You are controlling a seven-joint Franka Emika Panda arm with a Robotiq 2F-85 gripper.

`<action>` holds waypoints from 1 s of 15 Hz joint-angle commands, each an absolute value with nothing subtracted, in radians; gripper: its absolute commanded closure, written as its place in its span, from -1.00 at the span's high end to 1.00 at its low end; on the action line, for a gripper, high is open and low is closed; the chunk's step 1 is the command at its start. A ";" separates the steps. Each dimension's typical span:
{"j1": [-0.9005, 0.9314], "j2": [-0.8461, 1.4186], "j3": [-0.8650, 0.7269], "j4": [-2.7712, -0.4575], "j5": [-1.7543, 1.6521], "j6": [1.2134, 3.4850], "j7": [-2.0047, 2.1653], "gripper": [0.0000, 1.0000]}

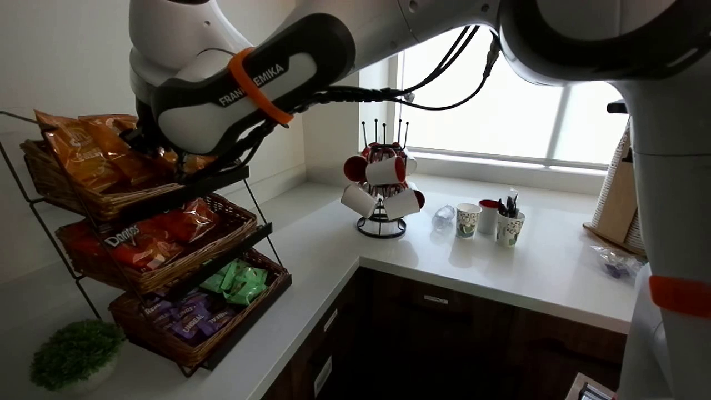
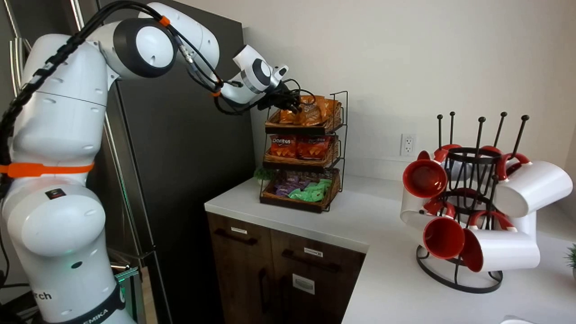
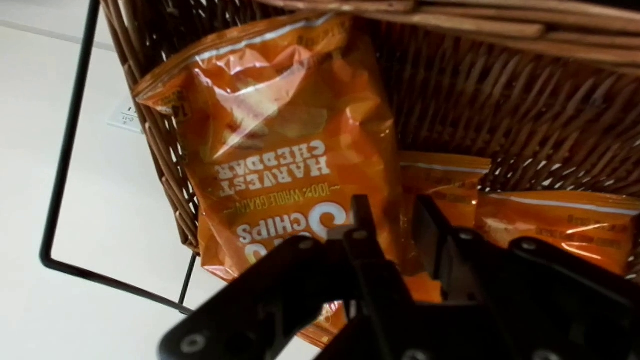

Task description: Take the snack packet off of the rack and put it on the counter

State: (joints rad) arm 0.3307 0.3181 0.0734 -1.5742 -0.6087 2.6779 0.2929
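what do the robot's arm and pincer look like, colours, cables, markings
The arm is glossy white and rounded, with black trim. Black cables run along it, and orange bands wrap it. Pale lettering, partly hidden by a band, includes "EMIKA". The pincer is black and angular, with two slim fingers and round pins.

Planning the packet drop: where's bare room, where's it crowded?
Bare: the counter between the rack and the mug tree, and the strip from the paper cups to the counter's front edge. Crowded: the rack's top tray, with orange packets and the gripper at them, and the paper cups' own patch, shared with a mug and crumpled clear plastic.
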 commanded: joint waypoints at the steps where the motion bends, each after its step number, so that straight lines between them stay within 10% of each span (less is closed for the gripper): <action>1: 0.343 0.341 0.058 -1.560 -0.654 2.709 0.317 -0.25; 15: 0.344 0.357 0.062 -1.550 -0.704 2.708 0.311 -1.00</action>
